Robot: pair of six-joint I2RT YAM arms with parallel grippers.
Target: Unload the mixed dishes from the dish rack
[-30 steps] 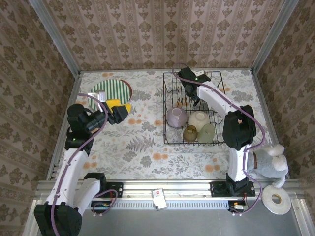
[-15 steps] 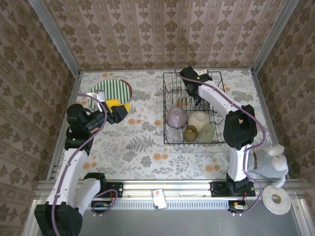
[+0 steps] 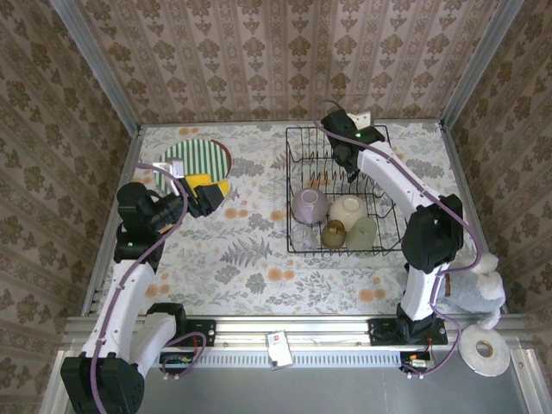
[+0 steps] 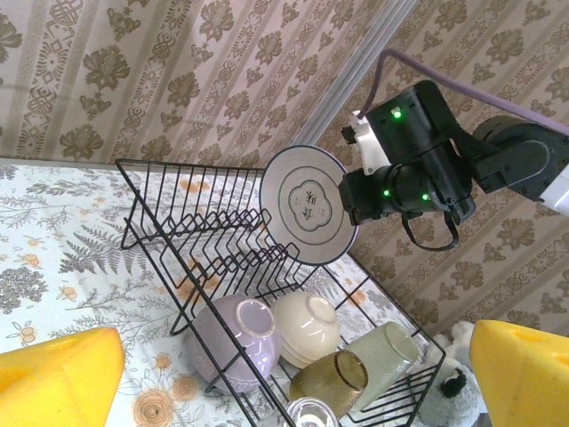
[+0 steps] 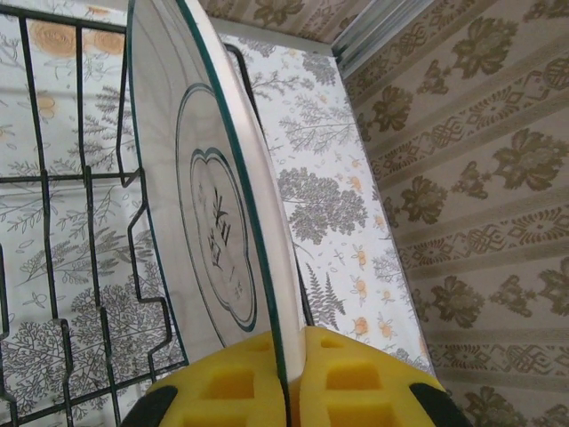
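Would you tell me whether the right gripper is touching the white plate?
Touching. The right wrist view shows the white plate held edge-on, its rim pinched between the two yellow fingers of the right gripper, with no gap on either side.

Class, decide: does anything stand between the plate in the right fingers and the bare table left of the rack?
Only the dish rack's tines and left wall, and the plate seems to hang above them.

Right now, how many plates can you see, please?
2: striped plate flat on the table, left; white plate held by the right gripper over the dish rack.
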